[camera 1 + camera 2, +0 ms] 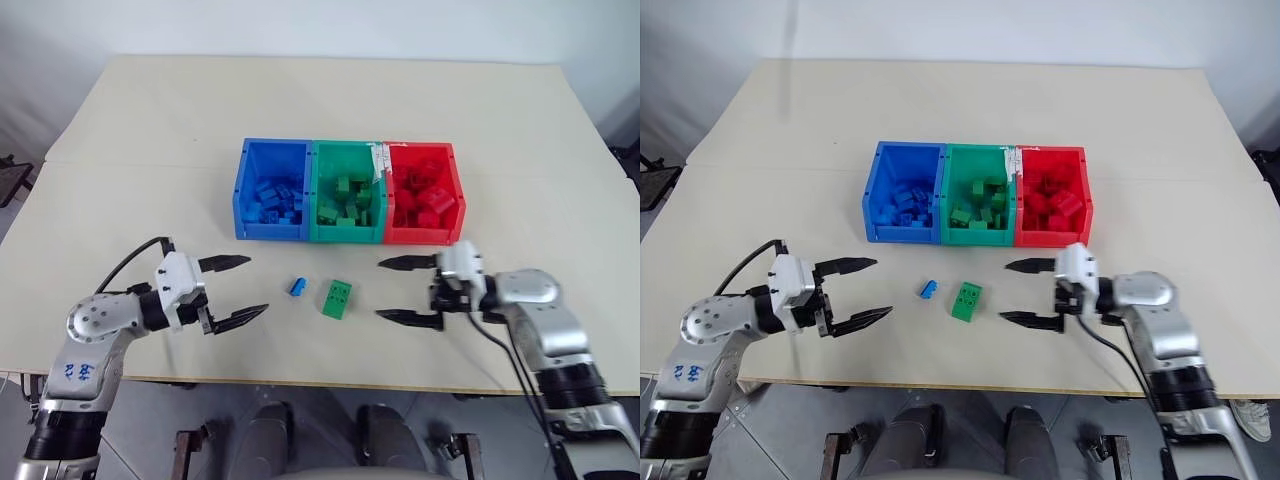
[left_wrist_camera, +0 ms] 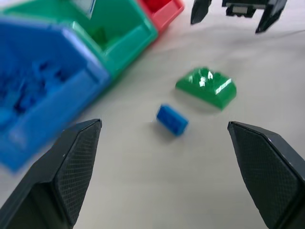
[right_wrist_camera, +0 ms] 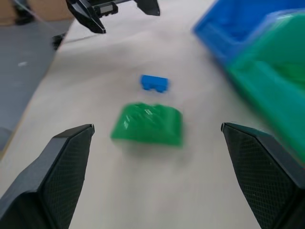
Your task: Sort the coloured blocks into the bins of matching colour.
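A small blue block (image 1: 297, 286) and a flat green block (image 1: 336, 297) lie side by side on the table, in front of the bins. The blue bin (image 1: 272, 190), green bin (image 1: 347, 192) and red bin (image 1: 424, 193) stand joined in a row, each holding several blocks of its own colour. My left gripper (image 1: 240, 290) hovers open to the left of the two loose blocks, pointing at them. My right gripper (image 1: 398, 291) is open on their right, facing left. Both hold nothing. The left wrist view has the blue block (image 2: 172, 119) and green block (image 2: 208, 87) between my fingers.
The beige table (image 1: 320, 110) stretches wide behind and beside the bins. Its front edge runs just below both grippers. A strip of white tape (image 1: 380, 160) sits on the wall between the green and red bins.
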